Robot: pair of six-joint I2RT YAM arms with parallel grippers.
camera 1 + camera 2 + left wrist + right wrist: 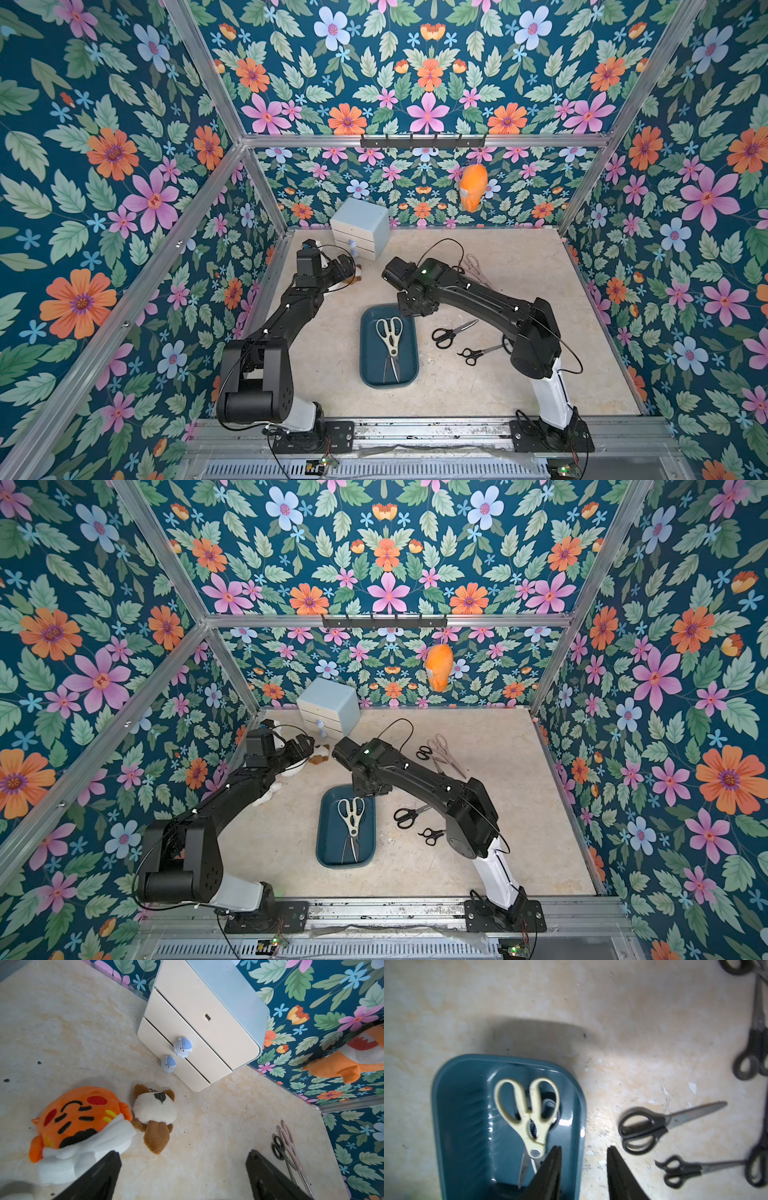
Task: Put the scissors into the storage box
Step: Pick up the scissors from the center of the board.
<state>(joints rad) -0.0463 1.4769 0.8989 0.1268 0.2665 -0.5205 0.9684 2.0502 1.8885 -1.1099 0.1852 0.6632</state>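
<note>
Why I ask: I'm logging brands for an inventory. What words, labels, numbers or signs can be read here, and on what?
No text can be read anywhere.
Cream-handled scissors: no print visible.
Black scissors: too blurred to show any mark.
Teal box: no label seen.
Drawer cabinet: only a small dark rectangle on one drawer front, no letters.
Orange plush toy: face pattern only, no letters.
</note>
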